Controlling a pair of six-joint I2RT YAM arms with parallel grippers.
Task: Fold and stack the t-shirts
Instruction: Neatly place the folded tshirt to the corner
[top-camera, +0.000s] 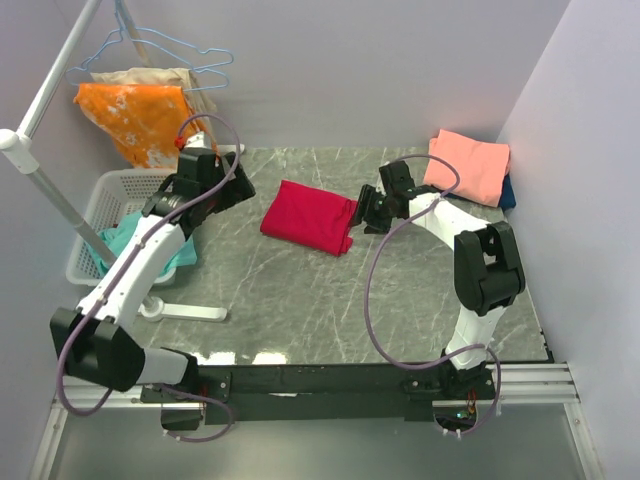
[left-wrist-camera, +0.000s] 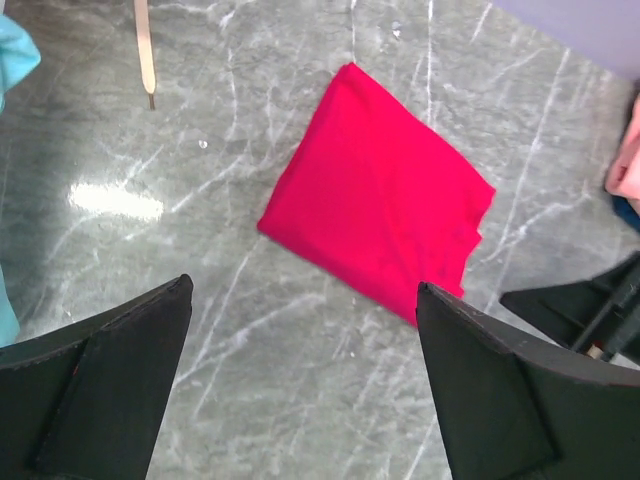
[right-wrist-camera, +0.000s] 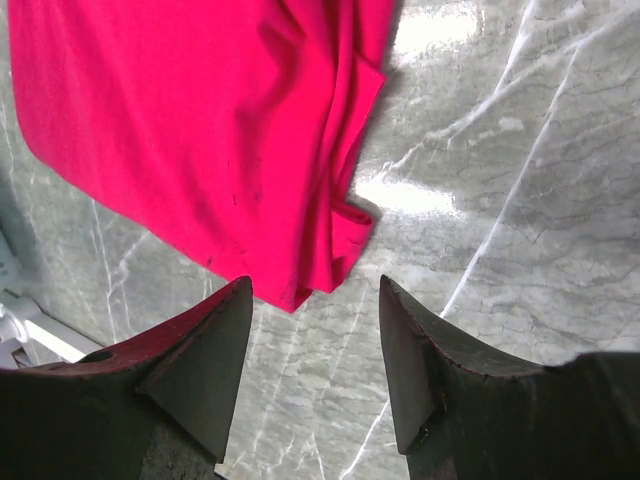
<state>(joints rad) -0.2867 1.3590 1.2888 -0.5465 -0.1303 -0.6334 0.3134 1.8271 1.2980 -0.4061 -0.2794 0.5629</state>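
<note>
The crimson-red t-shirt (top-camera: 308, 217) lies folded in a rough square on the marble table; it also shows in the left wrist view (left-wrist-camera: 380, 195) and the right wrist view (right-wrist-camera: 200, 130). The salmon-pink t-shirt (top-camera: 467, 163) lies folded at the back right, on top of the dark blue t-shirt (top-camera: 508, 193), of which only an edge shows. My right gripper (top-camera: 362, 212) is open and empty just beside the red shirt's right edge (right-wrist-camera: 315, 290). My left gripper (top-camera: 222, 170) is open and empty, left of the red shirt (left-wrist-camera: 300, 300).
A white basket (top-camera: 100, 215) with teal cloth (top-camera: 135, 240) stands at the left edge. An orange white-blotched cloth (top-camera: 135, 115) hangs on a rack (top-camera: 45, 170) at the back left, with wire hangers (top-camera: 170, 50) above. Walls close in the back and right.
</note>
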